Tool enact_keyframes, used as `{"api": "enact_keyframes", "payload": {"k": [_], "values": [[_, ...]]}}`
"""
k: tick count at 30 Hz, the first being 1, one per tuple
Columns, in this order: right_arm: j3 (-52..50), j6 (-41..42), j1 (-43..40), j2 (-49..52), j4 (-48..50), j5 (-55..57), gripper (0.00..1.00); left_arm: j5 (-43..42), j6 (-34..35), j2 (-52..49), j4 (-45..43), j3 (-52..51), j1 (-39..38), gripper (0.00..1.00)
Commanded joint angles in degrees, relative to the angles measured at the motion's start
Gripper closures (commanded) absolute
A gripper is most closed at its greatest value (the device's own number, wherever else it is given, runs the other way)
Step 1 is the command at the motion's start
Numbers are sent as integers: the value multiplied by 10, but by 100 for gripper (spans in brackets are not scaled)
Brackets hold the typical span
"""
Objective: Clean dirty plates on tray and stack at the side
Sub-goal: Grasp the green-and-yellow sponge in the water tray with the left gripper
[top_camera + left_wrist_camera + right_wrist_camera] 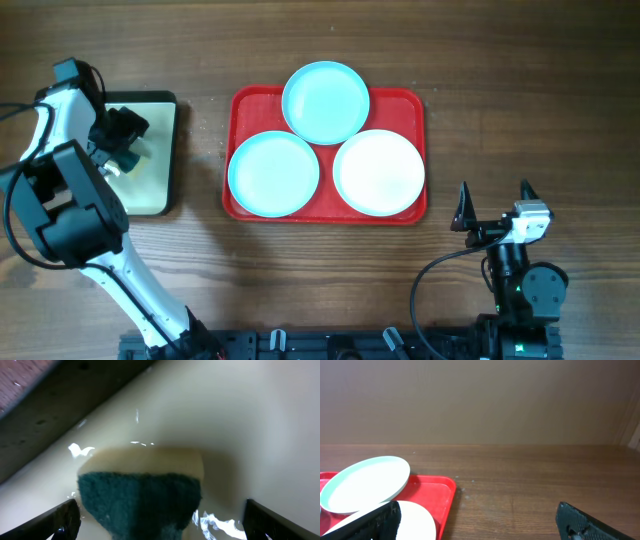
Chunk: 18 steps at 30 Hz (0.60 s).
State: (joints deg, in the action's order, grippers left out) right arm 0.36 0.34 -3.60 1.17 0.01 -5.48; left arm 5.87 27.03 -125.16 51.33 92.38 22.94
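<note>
**Overhead view**
- Tray: the tray [252, 108] lies at the centre of the desk [320, 285].
- Plates: all three are on the tray: rear blue plate [325, 102] at 12 o'clock, front blue plate [273, 174] at 8 o'clock, white plate [379, 172] at 4 o'clock.
- Progress: judged at the start; no plate is off the tray and no stack stands at the side.
- Left pincer [122, 140]: over the cream pan [155, 175], at 9 o'clock from the tray.
- Right pincer [495, 200]: at 4 o'clock from the tray, fingers spread, empty.
- Dirt: no soiling can be made out on the plates.

**Left wrist view**
- Left pincer [162, 522]: wide open, straddling the sponge [142, 495] without gripping it.
- Limits: the fingertips and the sponge's near edge are cut off at 6 o'clock; bright glints suggest liquid in the pan [240, 420].

**Right wrist view**
- Right pincer [480, 525]: wide open, holding nothing.
- Visible: rear blue plate [365, 482], white plate [415, 522] and a tray [442, 492] corner at 8 o'clock.
- Hidden: the front blue plate is out of frame.
</note>
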Motion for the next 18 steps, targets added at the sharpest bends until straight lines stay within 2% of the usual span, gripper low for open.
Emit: {"api": "enact_keyframes", "payload": {"k": [1,2,3,6,7,9,10,12,13,14,15,18], "values": [[-1,-3,-2,-4,2,6,0,-1,-13,-14,-6,-4,13,0],[-1,-3,-2,-4,2,6,0,-1,-13,-14,-8,-9,15,11],[-1,-3,-2,-4,2,6,0,-1,-13,-14,-13,-16,17,34],[-1,-3,-2,-4,2,6,0,-1,-13,-14,-19,-24,18,73],[-1,-3,-2,-4,2,6,0,-1,-13,-14,-19,-24,18,80],[-1,-3,-2,-4,2,6,0,-1,-13,-14,-23,-24,18,82],[-1,-3,-2,-4,2,6,0,-1,-13,-14,-28,-24,18,96],[-1,-3,-2,-4,2,6,0,-1,-13,-14,-30,-24,18,96],[-1,-3,-2,-4,2,6,0,-1,-13,-14,-30,-24,18,84],[-1,-3,-2,-4,2,6,0,-1,-13,-14,-28,-24,18,35],[-1,-3,-2,-4,2,6,0,-1,-13,-14,-23,-24,18,0],[-1,-3,-2,-4,2,6,0,-1,-13,-14,-1,-24,18,0]]}}
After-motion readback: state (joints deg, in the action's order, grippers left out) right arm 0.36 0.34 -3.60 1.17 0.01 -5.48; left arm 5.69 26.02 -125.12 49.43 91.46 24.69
